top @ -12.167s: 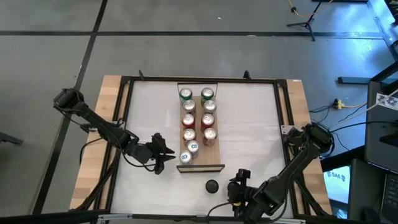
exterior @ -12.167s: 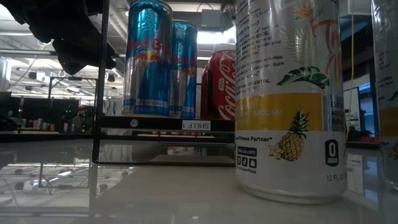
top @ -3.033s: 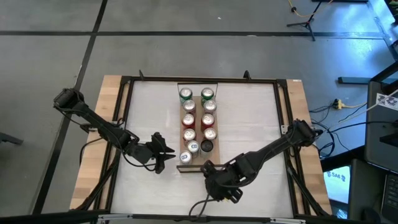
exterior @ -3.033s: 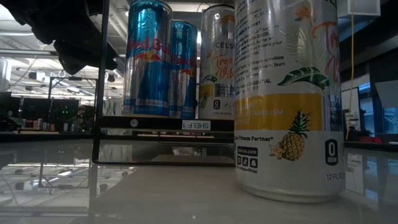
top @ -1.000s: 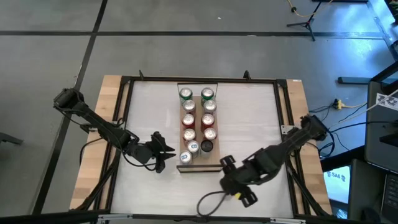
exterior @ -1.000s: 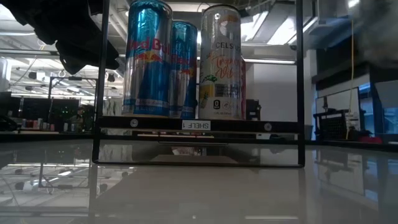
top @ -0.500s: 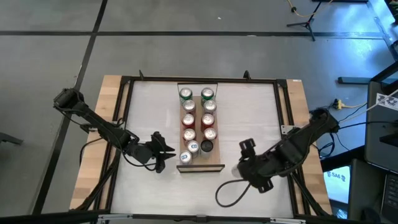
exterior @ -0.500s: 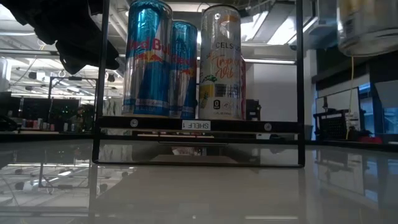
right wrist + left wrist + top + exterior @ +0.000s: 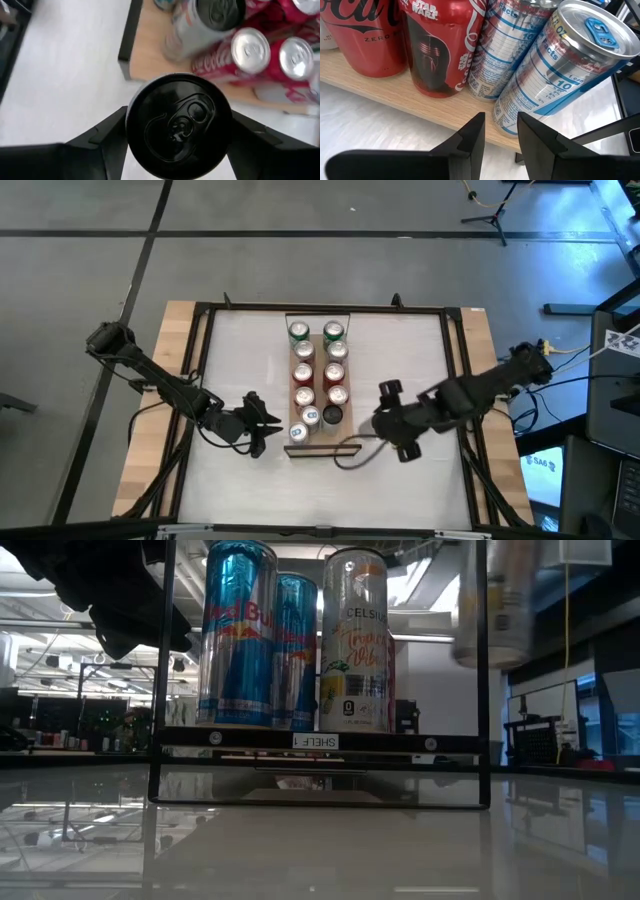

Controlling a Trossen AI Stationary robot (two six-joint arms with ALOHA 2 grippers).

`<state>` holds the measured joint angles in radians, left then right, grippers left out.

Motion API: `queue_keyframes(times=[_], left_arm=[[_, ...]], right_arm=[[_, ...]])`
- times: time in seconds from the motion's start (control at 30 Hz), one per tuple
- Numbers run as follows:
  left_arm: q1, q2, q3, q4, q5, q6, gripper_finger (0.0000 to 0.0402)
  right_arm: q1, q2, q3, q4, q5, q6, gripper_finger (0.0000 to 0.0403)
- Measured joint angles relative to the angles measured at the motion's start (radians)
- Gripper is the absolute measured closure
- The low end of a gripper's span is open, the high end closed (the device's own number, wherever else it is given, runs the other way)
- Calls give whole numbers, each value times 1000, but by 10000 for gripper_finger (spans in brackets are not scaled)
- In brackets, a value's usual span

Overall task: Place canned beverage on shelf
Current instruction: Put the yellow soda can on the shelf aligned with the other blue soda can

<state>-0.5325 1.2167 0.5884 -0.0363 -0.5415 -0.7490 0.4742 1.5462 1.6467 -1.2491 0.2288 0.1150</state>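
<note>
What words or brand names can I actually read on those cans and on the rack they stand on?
"Red Bull", partly cut off, on the blue can.
"CELSIUS" on the pale can beside it.
"SHELF 1" on a small tag on the shelf front rail.
"STAR WARS" on a red can.
"ZERO" under part of the Coca-Cola script on another red can.
Fine print on the silver cans: too small to read.

two dark jointed arms point(image 9: 150, 375), black cable looping below.
</note>
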Motion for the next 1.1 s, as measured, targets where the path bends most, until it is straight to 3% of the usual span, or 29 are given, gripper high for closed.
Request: queue_keyframes(times=[0.27, 0.5, 1.1], left_arm=[[0, 0, 0, 0, 0, 0, 296], [0, 0, 0, 0, 0, 0, 296], [0, 0, 1, -1, 0, 1, 296]], right_arm=[[-107, 1, -100, 227, -144, -99, 141], [-122, 2, -150, 332, -151, -146, 141], [-122, 88, -153, 383, -180, -174, 141]])
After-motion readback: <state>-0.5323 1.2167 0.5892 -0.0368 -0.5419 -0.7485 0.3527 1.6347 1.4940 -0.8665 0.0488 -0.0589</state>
